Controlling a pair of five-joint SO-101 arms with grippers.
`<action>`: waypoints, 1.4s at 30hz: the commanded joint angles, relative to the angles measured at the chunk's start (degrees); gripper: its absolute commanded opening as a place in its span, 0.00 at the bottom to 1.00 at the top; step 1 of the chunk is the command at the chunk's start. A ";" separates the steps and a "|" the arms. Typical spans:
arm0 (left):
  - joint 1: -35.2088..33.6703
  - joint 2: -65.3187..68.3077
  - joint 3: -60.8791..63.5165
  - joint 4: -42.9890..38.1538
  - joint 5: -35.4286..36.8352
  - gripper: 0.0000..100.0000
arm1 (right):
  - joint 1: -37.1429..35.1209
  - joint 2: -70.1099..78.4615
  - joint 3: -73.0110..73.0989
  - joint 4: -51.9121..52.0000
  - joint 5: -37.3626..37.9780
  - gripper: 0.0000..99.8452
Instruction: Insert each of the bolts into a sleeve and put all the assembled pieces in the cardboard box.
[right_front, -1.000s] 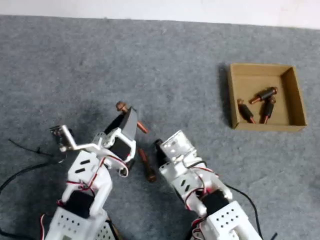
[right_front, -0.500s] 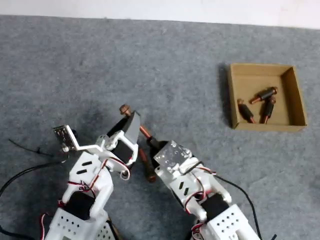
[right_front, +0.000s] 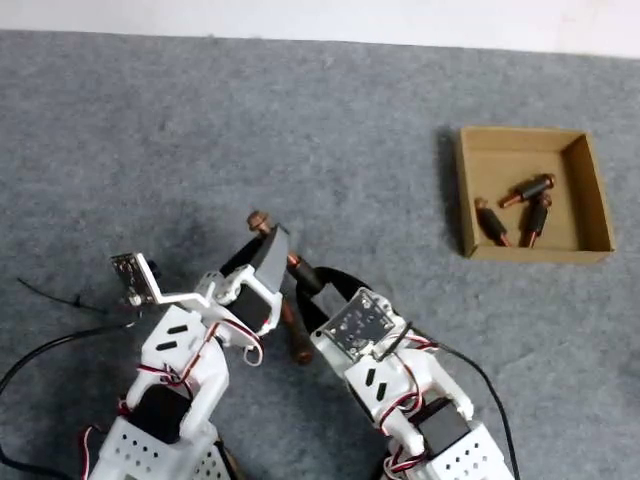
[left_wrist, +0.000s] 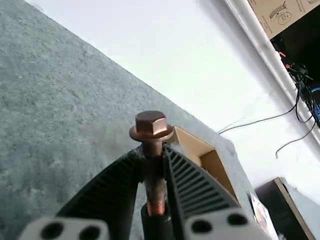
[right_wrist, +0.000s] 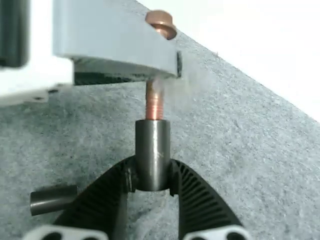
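Observation:
My left gripper (right_front: 272, 248) (left_wrist: 152, 151) is shut on a copper bolt (right_front: 259, 221) (left_wrist: 151, 126), gripping its shaft below the hex head. My right gripper (right_front: 312, 288) (right_wrist: 151, 173) is shut on a black sleeve (right_front: 308, 279) (right_wrist: 152, 142), held in line with the bolt. The bolt's threaded tip (right_wrist: 155, 104) meets the sleeve's open end. The cardboard box (right_front: 562, 165) (left_wrist: 199, 150) stands at the right and holds three assembled pieces (right_front: 521, 210). A second bolt (right_front: 297, 337) lies on the carpet between the arms. A loose sleeve (right_wrist: 52, 199) lies on the carpet near my right gripper.
Grey carpet covers the table. A black cable (right_front: 45, 295) trails at the left beside the left arm. A white wall (right_front: 320, 20) borders the far edge. Open carpet lies between the arms and the box.
My right gripper has swung left and forward with the sleeve, up to the bolt's tip. The left gripper has shifted slightly right and nearer with the bolt.

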 joint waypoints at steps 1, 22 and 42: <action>5.05 -0.66 1.36 2.99 -0.53 0.00 | -0.22 -2.15 9.01 -0.22 0.53 0.00; 10.15 -0.66 1.01 10.55 -7.47 0.47 | 2.59 -2.24 9.01 0.57 0.53 0.00; -21.23 -0.57 -0.40 4.04 5.63 0.17 | 38.20 -2.15 2.24 -4.70 -9.14 0.01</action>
